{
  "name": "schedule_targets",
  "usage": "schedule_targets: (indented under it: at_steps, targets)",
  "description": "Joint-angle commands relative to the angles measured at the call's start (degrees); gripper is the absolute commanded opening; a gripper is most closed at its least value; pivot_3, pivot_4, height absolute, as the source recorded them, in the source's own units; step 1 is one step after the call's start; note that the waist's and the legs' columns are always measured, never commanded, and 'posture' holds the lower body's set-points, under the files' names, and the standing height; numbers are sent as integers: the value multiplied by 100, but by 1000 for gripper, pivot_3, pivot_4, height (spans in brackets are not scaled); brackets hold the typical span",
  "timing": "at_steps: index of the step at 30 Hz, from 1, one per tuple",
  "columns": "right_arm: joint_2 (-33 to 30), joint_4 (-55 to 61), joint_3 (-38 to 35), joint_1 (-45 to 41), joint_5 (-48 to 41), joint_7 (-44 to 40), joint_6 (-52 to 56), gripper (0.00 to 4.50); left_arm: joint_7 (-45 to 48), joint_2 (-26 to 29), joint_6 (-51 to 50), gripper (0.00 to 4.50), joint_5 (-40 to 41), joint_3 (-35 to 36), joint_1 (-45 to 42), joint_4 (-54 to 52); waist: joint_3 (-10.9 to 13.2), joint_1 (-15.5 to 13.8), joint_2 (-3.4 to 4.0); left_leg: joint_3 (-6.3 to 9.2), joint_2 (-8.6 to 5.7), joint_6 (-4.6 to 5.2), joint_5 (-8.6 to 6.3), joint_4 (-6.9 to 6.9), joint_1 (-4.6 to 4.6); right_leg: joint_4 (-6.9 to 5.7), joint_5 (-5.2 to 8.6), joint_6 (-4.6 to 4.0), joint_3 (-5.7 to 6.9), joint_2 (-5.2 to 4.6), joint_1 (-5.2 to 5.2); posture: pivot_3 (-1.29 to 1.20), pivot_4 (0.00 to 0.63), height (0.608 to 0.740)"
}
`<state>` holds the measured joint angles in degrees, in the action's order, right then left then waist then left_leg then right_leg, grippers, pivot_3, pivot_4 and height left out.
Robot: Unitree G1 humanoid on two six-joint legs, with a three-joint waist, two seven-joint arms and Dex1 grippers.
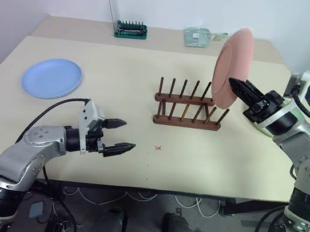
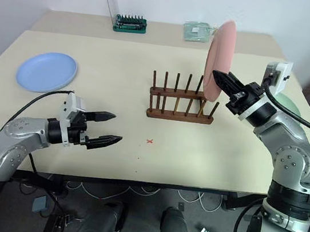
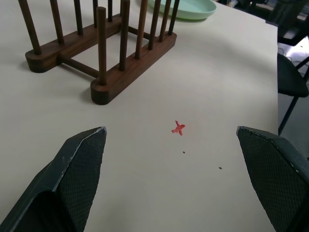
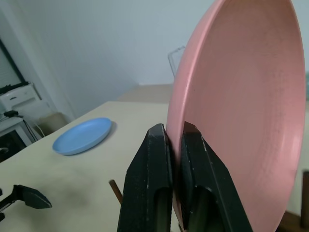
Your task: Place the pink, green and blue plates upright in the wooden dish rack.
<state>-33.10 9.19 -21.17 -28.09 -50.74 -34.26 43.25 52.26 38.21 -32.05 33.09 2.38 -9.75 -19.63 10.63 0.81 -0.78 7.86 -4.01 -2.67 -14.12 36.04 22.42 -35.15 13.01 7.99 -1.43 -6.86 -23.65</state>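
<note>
A: How is the right claw (image 2: 218, 76) seen?

B: It is clamped on the rim of the pink plate (image 1: 231, 66), which is held on edge, raised above the right end of the wooden dish rack (image 1: 189, 105). The two black fingers (image 4: 149, 183) are pressed together with the plate's edge pinched between them.

A: And the left claw (image 1: 120, 135)?

B: It is held wide apart and empty, low over the bench (image 1: 152, 52), pointed toward a small red cross mark (image 3: 178, 128) on the surface.

A: Where are the other plates found?

B: The blue plate (image 1: 52, 77) is laid flat near the far left corner of the bench, well apart from the rack. The green plate (image 3: 186, 7) is seen lying flat beyond the rack's right end. No plate is slotted between the rack's pegs.

A: What else is pictured?

B: A green tool case (image 1: 130, 28) with a clear lid raised and a clear packet (image 1: 199, 36) are seen on a second bench behind.
</note>
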Motion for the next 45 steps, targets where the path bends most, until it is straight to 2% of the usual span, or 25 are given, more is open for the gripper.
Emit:
schedule_targets:
  at_steps: [1, 8, 12, 16, 22, 24, 28, 32, 38, 44, 45]
  targets:
    - [-138, -88, -216, 51, -76, -190, -111, 0, -9, -5, 64, 4433, 10, -13, -8, -248, 0, -1, 0, 0, 0, 1, 0, 0, 0, 1, 0, 0, 0, 0, 0, 0, 150, 740]
    - [-102, -428, -283, 216, -158, -332, -73, 0, -33, -5, 99, 4433, -22, -49, -1, -242, 0, -2, 0, 0, 0, 1, -1, 0, 0, 0, 0, 0, 0, 0, 0, 0, 150, 740]
    - [-78, -449, -254, 268, -51, -256, -152, 1494, -44, -14, 116, 4500, -36, -60, 10, -238, 0, -2, 0, 0, 0, 1, -1, 1, 0, 1, 0, 0, 0, 0, 1, 0, 150, 740]
    - [-115, -481, -357, 144, 145, -57, -445, 3529, -49, -2, 131, 4500, -57, -58, 25, -223, 0, 3, 0, -1, 0, 1, -1, 0, 0, 0, 0, 0, 0, 0, 0, 0, 150, 740]
    - [-541, -426, -961, -157, 20, 74, -686, 3529, -68, 9, 143, 4500, -83, -46, 65, -246, 5, -11, 9, -1, 0, 1, -1, 1, 0, 1, 0, 1, 0, 0, 1, 0, 150, 740]
    - [-913, -533, -986, 42, 377, -35, -775, 3529, -63, 8, 154, 4500, -101, -60, 83, -256, 5, -24, 9, 0, 0, 2, -1, 0, 0, 3, 0, 1, 0, 0, 3, 0, 150, 740]
    - [-1576, -844, -388, 590, 1490, -414, -1296, 3529, -39, -14, 174, 4500, -142, -107, 58, -233, 4, -13, 7, -2, -1, 5, -3, 2, -1, 9, 1, 1, 1, 0, 9, 0, 150, 740]
    - [-2171, -1722, 948, 927, 3424, -458, -2444, 3529, -15, -45, 209, 4500, -199, -186, -32, -145, 3, 37, 13, -12, 2, 6, -3, 3, -8, 7, 5, -4, -1, 0, 9, 0, 150, 740]
    - [-2141, -3139, 1927, 581, 4873, -148, -3490, 3529, 13, -46, 237, 4500, -218, -211, -45, -144, 7, 20, 22, -17, 3, 5, -3, 5, -7, 7, 2, 0, -4, 0, 8, 0, 150, 740]
    - [-1975, -4275, 2229, 48, 5464, 69, -4009, 3529, -4, -46, 240, 4500, -227, -205, -10, -182, 7, 23, 21, -16, 3, 5, -3, 5, -8, 7, 2, -1, -5, -1, 9, 0, 150, 740]
    - [-1950, -4466, 2239, -46, 5532, 150, -4096, 3299, -9, -49, 238, 4500, -229, -203, -3, -189, 7, 23, 21, -16, 2, 5, -3, 5, -8, 7, 2, -1, -5, -1, 11, 0, 150, 740]
